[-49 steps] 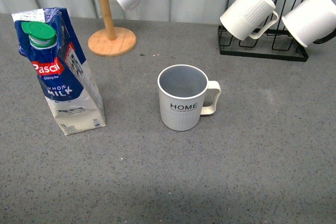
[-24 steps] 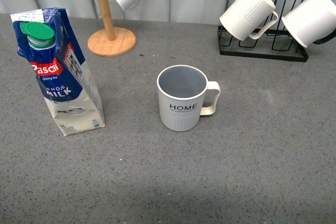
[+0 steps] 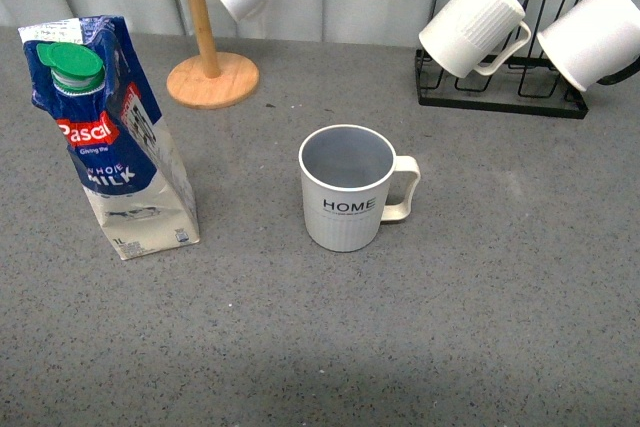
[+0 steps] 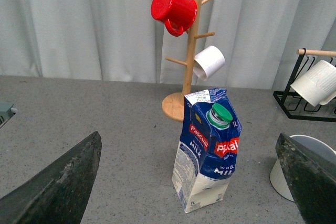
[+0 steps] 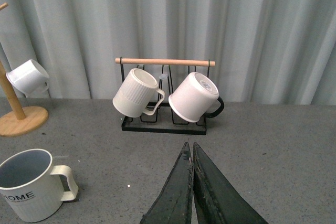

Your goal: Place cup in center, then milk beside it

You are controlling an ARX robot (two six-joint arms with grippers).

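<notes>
Two grippers: neither touches anything, and neither arm shows in the front view.
Cup (image 3: 349,215): stands upright on the table (image 3: 490,307) near the middle of the front view. Its handle points to the robot's right and the "HOME" lettering faces the camera. With nothing gripping it, the first step looks done.
Milk (image 3: 115,152): stands upright on the robot's left, well apart from the cup, its top creased and its green cap toward the camera. It is not yet beside the cup.
Left gripper (image 4: 188,137): fingers spread wide, one at each edge of its wrist view. The carton is framed in the gap but well ahead, which reads as lining up for a grasp.
Right gripper (image 5: 191,148): fingers pressed together on nothing, aimed toward the wire rack (image 5: 164,128). It is probably parked out of the way.
Step in hand: likely the approach to the milk.
Next move calls for: closing on the carton body below the crease, then setting it down just beside the cup.
Risk: the tall, dented carton may tip or buckle, or bump the cup.
Mug tree (image 3: 205,57): stands behind the carton, off the likely path.
</notes>
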